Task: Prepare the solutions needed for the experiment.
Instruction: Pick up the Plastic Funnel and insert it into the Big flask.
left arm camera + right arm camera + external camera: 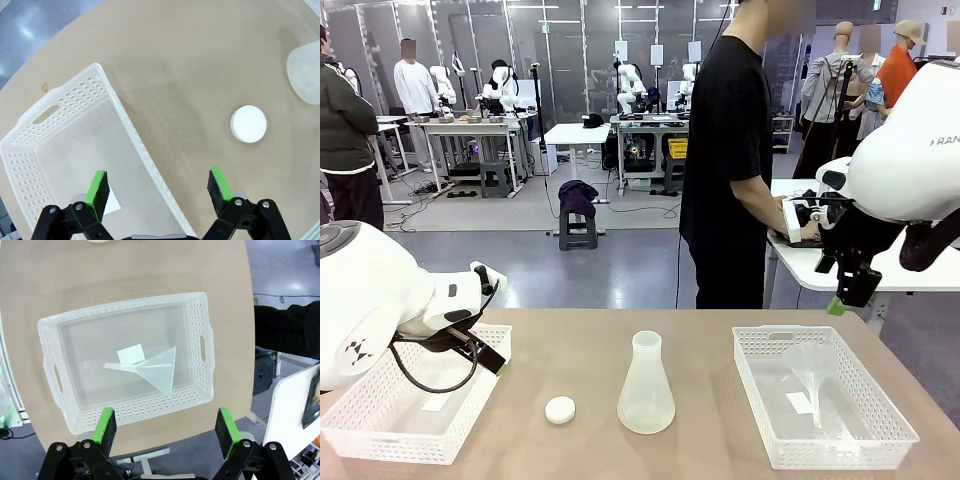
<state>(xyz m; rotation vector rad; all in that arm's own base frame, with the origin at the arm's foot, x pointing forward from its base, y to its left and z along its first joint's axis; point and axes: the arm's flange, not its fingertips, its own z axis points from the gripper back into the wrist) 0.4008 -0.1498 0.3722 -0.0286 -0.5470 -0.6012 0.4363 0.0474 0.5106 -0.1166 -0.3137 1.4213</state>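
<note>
Jaws wide apart on both sides; "RAN" on right arm [905, 160]

The front view looks from the near side across the table [700, 345] toward the far room. Behind the left gripper [157, 181], one camera looks closely down on the left basket [125, 117] and white cap [248, 123]. Behind the right gripper [167, 421], another looks down from higher on the right basket [125, 307] and funnel [160, 371]. The front view shares all four.

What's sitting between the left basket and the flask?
A small white cap, apart from both the left basket and the flask; the front view shows it.
</note>
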